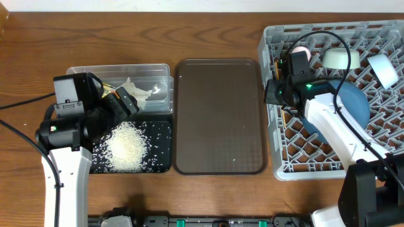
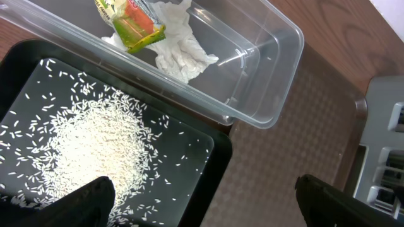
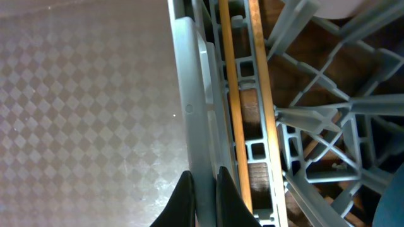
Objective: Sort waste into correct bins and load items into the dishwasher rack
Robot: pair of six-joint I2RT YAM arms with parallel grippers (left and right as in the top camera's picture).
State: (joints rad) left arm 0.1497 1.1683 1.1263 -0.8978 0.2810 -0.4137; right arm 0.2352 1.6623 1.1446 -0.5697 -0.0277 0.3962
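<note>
My left gripper [image 1: 129, 104] [image 2: 211, 205] hangs open and empty over the black tray [image 1: 161, 165] [image 2: 218, 151], which holds a heap of rice grains [image 1: 126, 146] [image 2: 95, 151]. Behind it, the clear tub [image 1: 165, 69] [image 2: 278, 82] contains crumpled tissue [image 1: 136, 89] [image 2: 180, 47] and the yellow-green wrapper [image 2: 136, 25]. My right gripper [image 1: 273, 94] [image 3: 205, 198] is closed on the rim of the left wall of the grey rack [image 1: 271, 38] [image 3: 189, 94]. Two wooden chopsticks [image 3: 228, 82] lie inside along that wall. The rack also holds a pink cup [image 1: 301, 50], green bowl [image 1: 341, 60], light-blue bowl [image 1: 384, 69] and blue plate [image 1: 356, 104].
A dark brown serving tray [image 1: 219, 116] [image 3: 82, 107] lies between the bins and the rack, with nothing on it. The right arm's white link crosses the rack's front half. Wooden tabletop surrounds everything.
</note>
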